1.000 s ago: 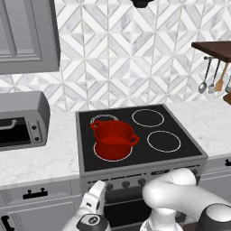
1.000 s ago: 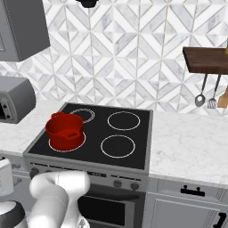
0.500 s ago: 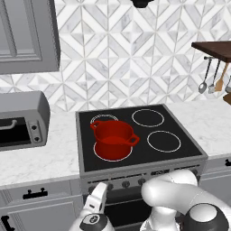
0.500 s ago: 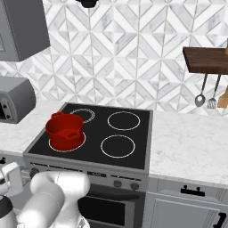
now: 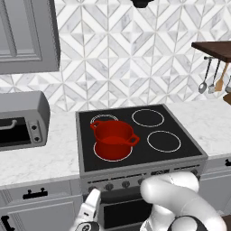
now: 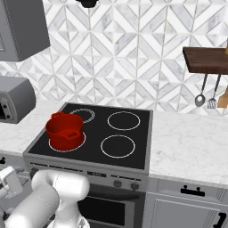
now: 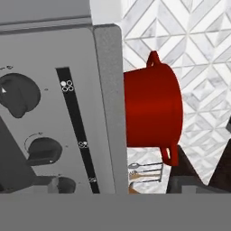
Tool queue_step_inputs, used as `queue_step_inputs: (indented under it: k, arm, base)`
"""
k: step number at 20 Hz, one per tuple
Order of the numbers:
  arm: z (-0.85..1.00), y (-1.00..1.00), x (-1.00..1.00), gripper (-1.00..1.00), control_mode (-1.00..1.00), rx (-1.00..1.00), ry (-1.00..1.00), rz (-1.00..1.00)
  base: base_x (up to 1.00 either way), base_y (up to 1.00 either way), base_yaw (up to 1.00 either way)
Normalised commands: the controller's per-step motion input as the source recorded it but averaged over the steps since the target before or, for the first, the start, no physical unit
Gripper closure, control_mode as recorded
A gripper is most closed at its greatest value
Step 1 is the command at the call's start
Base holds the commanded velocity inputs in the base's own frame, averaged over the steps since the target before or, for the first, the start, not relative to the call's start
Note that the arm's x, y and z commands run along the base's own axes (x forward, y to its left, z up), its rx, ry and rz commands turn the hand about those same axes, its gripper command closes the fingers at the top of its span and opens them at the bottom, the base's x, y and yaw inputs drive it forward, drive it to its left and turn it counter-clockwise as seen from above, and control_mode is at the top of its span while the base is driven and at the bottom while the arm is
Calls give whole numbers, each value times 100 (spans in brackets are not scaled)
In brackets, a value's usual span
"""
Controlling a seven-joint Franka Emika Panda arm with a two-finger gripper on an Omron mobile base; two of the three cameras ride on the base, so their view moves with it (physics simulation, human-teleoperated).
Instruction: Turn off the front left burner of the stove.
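Black glass forms the top of the stove (image 5: 135, 149), a grey steel range set into the marble bench (image 5: 40, 158). The front left burner (image 5: 113, 151) is the large single white ring nearest the front left corner; a red pot (image 5: 113, 137) stands on it and covers most of the ring. Behind it lies a smaller double-ringed burner (image 5: 103, 119).

The claw (image 7: 196, 173) sits low, in front of the stove's control panel and off its left end, rolled so that the panel appears upright in the hand view. Two dark finger tips (image 7: 180, 164) rise well apart, with nothing between them: the claw is wide and empty.

The knob row (image 5: 117, 185) carries several near-identical dark knobs. In the hand view, one knob (image 7: 18, 94) and a second knob (image 7: 43, 151) lie close by the left finger tip, each beside a small burner-position icon.

Likely faults from here:
- Wrong knob selected, because the knobs look alike and the icons are too small to read.
- Fingers closing beside the knob, because the claw is not yet aligned with it.
- Contact with the panel edge or the bench front during sideways travel, because the claw works close to both.
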Motion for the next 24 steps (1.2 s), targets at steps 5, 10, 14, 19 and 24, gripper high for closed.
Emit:
queue_step_inputs:
  k: [5,10,14,19,24]
  arm:
    - [-15,0,17,-100,-100,0,-6,0]
    - [-2,0,25,-100,-100,0,-1,0]
    - [-3,0,16,-100,-100,0,0,0]
    - [-21,-1,1,-100,-100,0,0,13]
    - [-16,0,9,-100,-100,0,0,15]
  base:
    - [0,0,0]
    - [0,0,0]
    - [0,0,0]
    - [0,0,0]
    - [0,0,0]
